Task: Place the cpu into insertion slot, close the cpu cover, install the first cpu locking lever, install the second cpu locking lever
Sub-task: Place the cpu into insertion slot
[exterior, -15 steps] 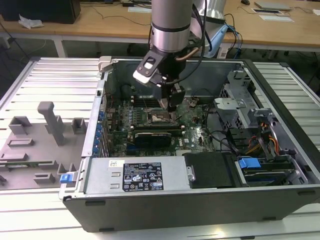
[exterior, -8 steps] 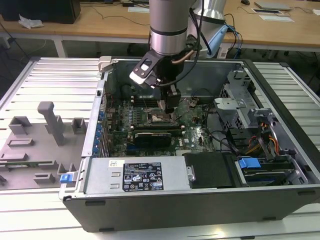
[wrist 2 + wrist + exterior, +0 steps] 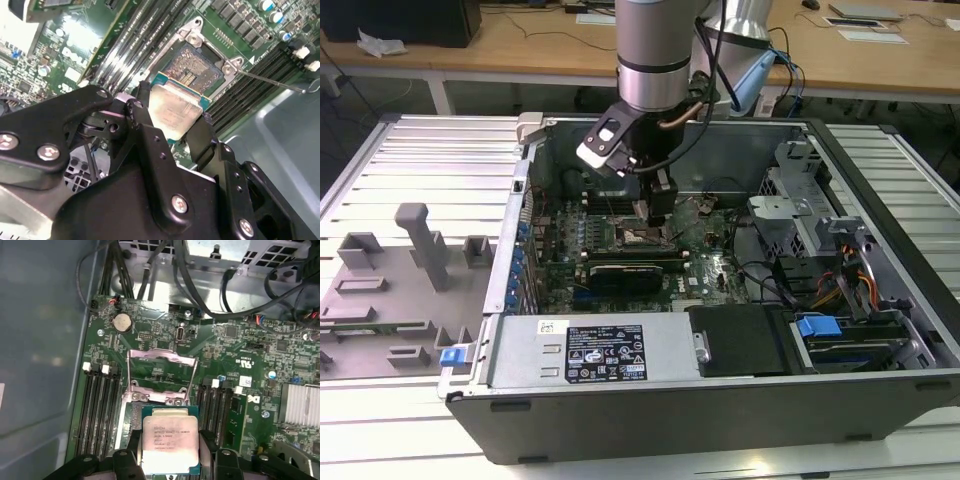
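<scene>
One relation counts: cpu to socket. Exterior view: the claw (image 3: 657, 205) hangs just over the insertion slot (image 3: 638, 238), mid-board inside the case (image 3: 720, 425) and a touch toward the exterior view's right of it. Second wrist view: the claw is clamped on the cpu (image 3: 172, 112) by two opposite edges. The chip is held flat, with the slot's contacts exposed just past its far edge, so I judge it not seated. First wrist view: the cpu cover (image 3: 160, 371) is flipped up and clear beyond the slot. Memory slots (image 3: 100, 400) flank both sides, leaving little side room.
</scene>
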Tool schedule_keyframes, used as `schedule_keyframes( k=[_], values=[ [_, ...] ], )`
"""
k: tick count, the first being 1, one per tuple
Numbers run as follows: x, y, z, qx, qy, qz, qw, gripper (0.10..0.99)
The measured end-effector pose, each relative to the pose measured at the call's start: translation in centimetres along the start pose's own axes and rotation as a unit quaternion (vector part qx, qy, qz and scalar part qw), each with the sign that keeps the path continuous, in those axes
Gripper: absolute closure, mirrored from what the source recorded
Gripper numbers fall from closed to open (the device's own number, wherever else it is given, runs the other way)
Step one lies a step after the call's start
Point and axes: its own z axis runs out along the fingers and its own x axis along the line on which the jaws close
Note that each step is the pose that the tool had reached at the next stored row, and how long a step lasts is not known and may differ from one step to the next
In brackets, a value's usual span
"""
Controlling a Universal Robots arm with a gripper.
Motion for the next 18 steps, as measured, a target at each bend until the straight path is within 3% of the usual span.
schedule_keyframes(
  k=[3,7,11,18],
  values=[
    [0.02,-0.06,0.38,-0.0004,-0.002,0.025,0.9997,0.545],
    [0.67,-0.48,1.1,-0.0011,-0.0027,0.032,0.9995,0.545],
    [0.69,-0.56,1.73,-0.0016,-0.0048,0.057,0.9983,0.545],
    [1.2,-0.88,2.7,-0.0017,-0.0055,0.066,0.9978,0.545]
  ],
)
